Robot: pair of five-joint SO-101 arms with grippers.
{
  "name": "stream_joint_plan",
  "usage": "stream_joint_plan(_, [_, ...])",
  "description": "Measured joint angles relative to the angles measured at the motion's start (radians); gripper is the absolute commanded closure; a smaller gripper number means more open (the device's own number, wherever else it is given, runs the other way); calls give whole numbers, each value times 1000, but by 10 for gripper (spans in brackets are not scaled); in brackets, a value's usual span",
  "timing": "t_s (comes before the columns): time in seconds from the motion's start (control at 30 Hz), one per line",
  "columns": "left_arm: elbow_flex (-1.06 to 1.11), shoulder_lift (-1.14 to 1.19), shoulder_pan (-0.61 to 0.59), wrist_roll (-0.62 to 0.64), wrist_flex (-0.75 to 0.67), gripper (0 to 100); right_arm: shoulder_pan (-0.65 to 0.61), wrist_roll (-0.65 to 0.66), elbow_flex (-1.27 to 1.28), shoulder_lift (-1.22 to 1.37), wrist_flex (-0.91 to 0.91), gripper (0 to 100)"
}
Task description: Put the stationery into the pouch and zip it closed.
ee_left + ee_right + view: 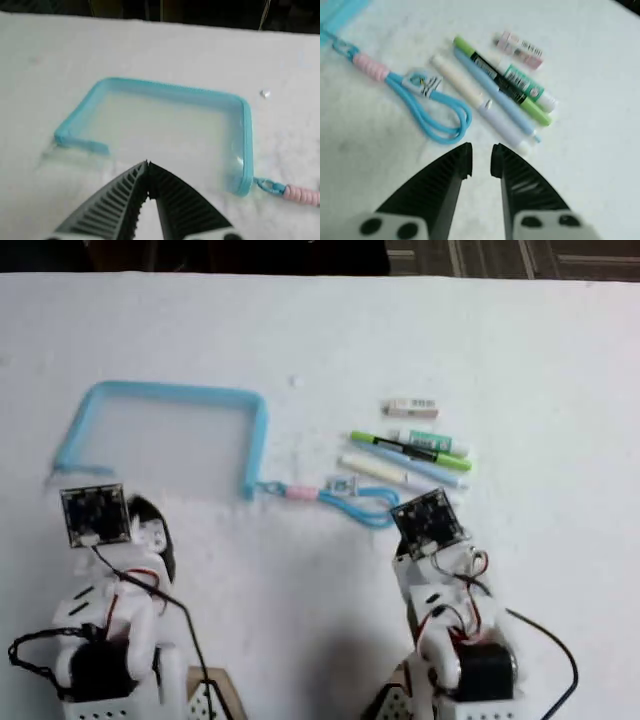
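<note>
A clear pouch (170, 440) with a light blue zipper edge lies flat on the white table, also in the left wrist view (165, 130). Its blue strap loop (350, 502) with a pink bead trails toward the pens. Several pens (410, 455) and a small eraser (410, 407) lie beside it, seen close as pens (495, 90) and eraser (520, 49). My left gripper (147, 172) sits shut just short of the pouch's near edge. My right gripper (480, 159) hovers slightly open, empty, near the pens and the loop (440, 117).
The white table (500, 330) stretches wide behind the pouch and pens. Both arm bases stand at the front edge, with cables trailing from them. A tiny speck (265, 93) lies past the pouch's far corner.
</note>
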Motion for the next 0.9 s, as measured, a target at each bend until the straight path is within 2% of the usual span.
stream_joint_plan(0.17, [-32, -2, -66, 0, -130, 976, -117, -38, -209, 169, 81, 904])
stream_joint_plan(0.33, [-66, -9, -71, 0, -147, 976, -242, -51, -529, 543, 186, 806])
stream_joint_plan(0.47, [-107, 43, -71, 0, -101, 976, -284, -44, -825, 899, 221, 769])
stream_joint_plan(0.73, [-410, 399, -77, -2, 77, 972, -423, 247, -1105, 1452, 227, 714])
stream_joint_plan(0.9, [-482, 632, -80, -2, 115, 872, -468, 377, -1243, 1720, 227, 656])
